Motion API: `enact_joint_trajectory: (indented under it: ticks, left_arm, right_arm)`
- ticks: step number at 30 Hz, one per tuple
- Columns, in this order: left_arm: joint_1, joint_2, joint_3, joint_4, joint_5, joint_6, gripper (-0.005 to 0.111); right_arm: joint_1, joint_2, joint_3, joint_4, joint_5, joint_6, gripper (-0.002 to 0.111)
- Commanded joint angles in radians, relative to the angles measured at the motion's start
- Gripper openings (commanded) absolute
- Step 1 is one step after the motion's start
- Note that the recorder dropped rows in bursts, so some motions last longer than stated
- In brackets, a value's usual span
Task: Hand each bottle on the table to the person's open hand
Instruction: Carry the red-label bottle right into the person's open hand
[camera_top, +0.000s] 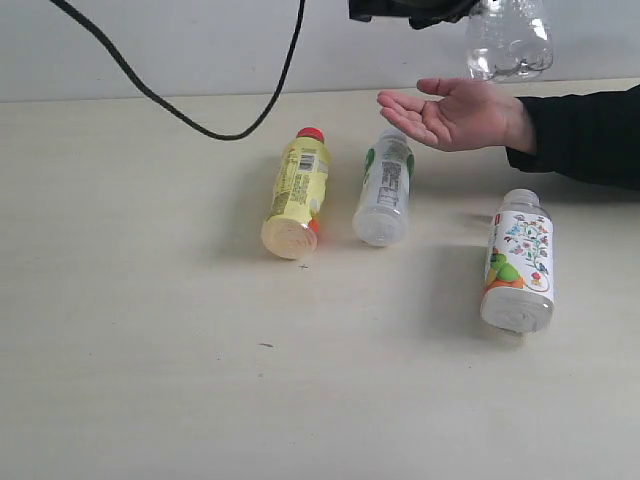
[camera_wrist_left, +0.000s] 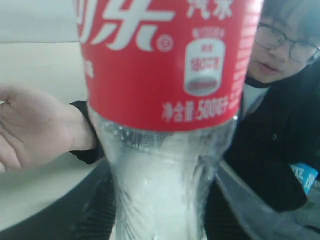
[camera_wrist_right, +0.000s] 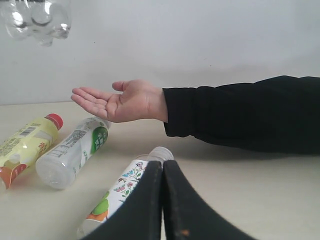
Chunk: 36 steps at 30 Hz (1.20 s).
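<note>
The left claw (camera_top: 415, 10) grips the red-label bottle (camera_top: 508, 40) aloft, higher than the person's open hand (camera_top: 455, 115), which lies palm up. The right claw (camera_wrist_right: 162, 200) is closed and empty.

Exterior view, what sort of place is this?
Likely an indoor robot test bench: cream table against a white wall, a black cable dangling, the left gripper holding a bottle near a person's open hand.
</note>
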Motion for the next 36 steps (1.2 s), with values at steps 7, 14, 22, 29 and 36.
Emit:
enact_joint_trajectory:
  ticks: [7, 14, 22, 29, 36]
  left_arm:
    - [0.161, 0.186, -0.072, -0.508, 0.123, 0.151, 0.000]
    - [0.185, 0.348, -0.174, -1.008, 0.241, 0.469, 0.000]
    - [0.187, 0.501, -0.254, -1.169, 0.204, 0.501, 0.000]
    - [0.187, 0.554, -0.287, -1.176, 0.162, 0.501, 0.001]
    - [0.187, 0.556, -0.287, -1.176, 0.184, 0.498, 0.029]
  right_arm:
    - [-0.004, -0.007, 0.005, -0.001, -0.009, -0.001, 0.000]
    - [-0.004, -0.007, 0.005, -0.001, -0.011, -0.001, 0.000]
    - [-0.004, -0.007, 0.005, -0.001, -0.011, -0.001, 0.000]
    - [-0.004, -0.007, 0.005, -0.001, -0.011, -0.001, 0.000]
    - [-0.004, -0.007, 0.005, -0.001, -0.011, -0.001, 0.000]
